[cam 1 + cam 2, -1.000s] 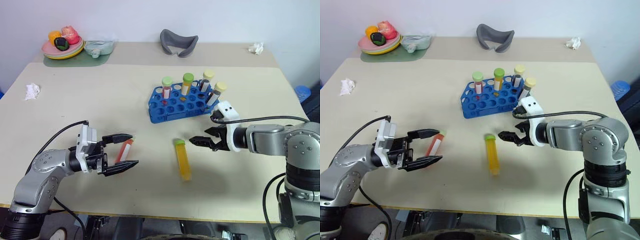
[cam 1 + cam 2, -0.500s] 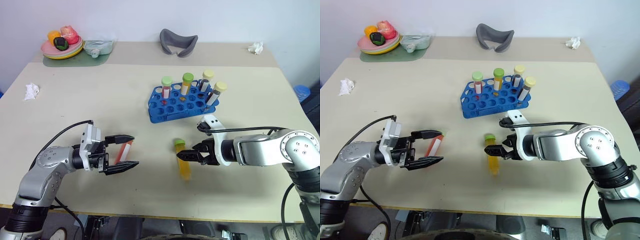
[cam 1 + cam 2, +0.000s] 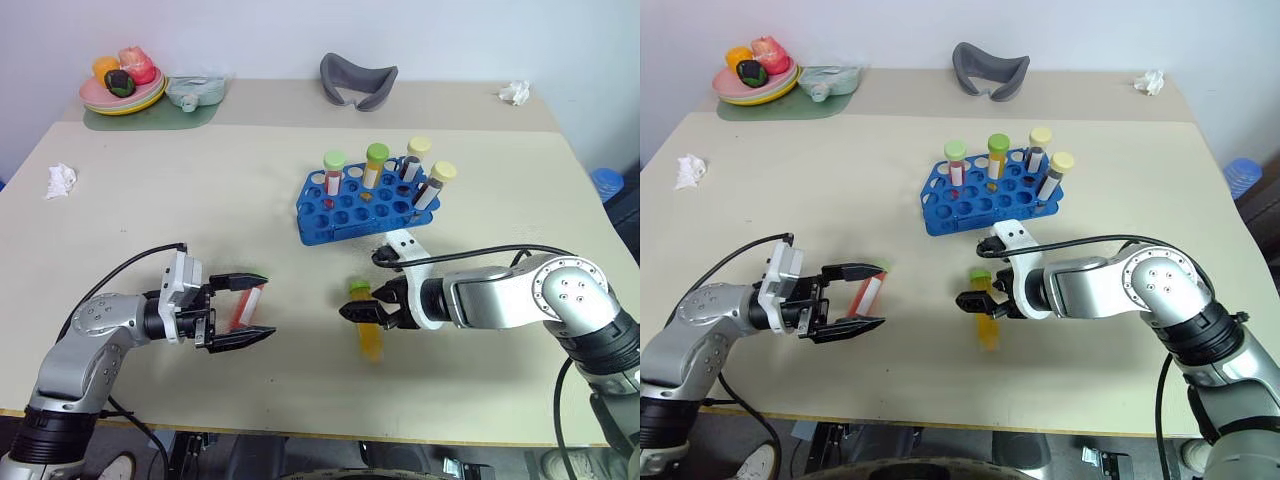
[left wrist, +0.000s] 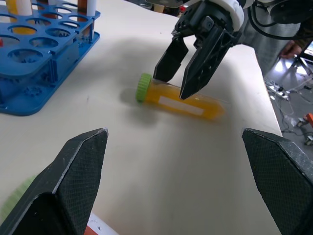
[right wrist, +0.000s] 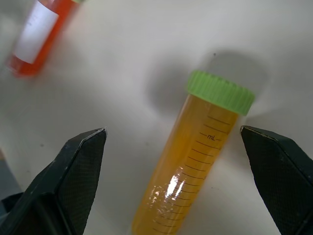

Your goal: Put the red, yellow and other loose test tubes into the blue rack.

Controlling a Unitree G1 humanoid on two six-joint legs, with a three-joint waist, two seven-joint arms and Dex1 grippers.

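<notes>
At the far left of the table (image 3: 150, 200), a crumpled white tissue (image 3: 62, 181) is lying near the edge, and behind it a plate of toy food (image 3: 124, 88) is sitting on a green mat at the back corner. Nearer the front, the left gripper (image 3: 245, 311) is hovering level just over the tabletop with its two black fingers spread wide, holding nothing; the red-orange tube (image 3: 243, 306) is lying on the table in the gap between those fingers, and whether either finger is touching it cannot be told. Toward the middle, the blue rack (image 3: 358, 208) is standing on the table with four capped tubes upright along its back rows, two with green caps and two with pale yellow caps, while its front holes are showing empty. A grey curved object (image 3: 357, 83) is resting at the back edge behind the rack. In front of the rack, the yellow tube (image 4: 178, 99) is lying flat on its side, its green cap pointing toward the rack. The right gripper (image 3: 362, 310) is hanging tilted downward directly over this tube near its cap end, its jaws parted wide on either side of the tube and gripping nothing. At the far right rear corner, another small white tissue (image 3: 514, 94) is sitting alone.
</notes>
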